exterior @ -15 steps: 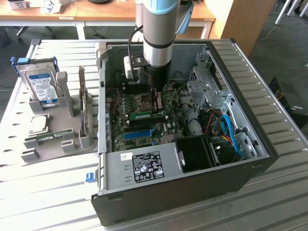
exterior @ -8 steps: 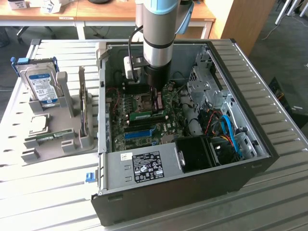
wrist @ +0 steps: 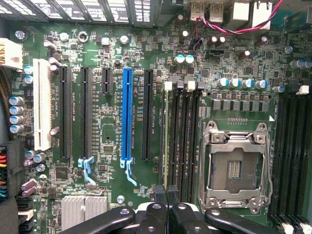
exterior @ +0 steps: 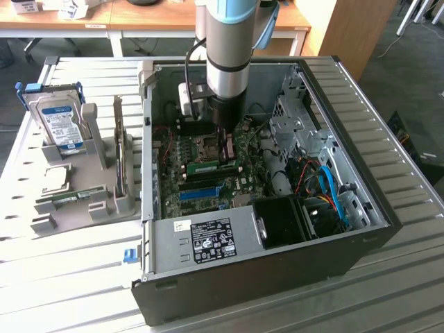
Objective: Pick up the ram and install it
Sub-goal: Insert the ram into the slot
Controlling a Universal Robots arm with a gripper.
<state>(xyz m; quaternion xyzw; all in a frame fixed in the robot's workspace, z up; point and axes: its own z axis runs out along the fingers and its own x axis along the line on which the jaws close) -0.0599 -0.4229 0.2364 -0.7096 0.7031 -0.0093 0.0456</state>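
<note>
A slatted table (exterior: 69,277) carried an open PC case (exterior: 277,270). Beside it sat a grey rack (exterior: 97,196), perhaps plastic.

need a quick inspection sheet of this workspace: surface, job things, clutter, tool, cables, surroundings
surface: slatted metal table, open pc case on it
job's things: ram standing on edge on the motherboard near the cpu socket
clutter: grey holder with hard drive, chip and twin green stick
grippers: tool shut on the ram, inside the case
cables: red, blue and orange leads in the case, toward the exterior view's right
surroundings: wooden desks behind the table
</note>
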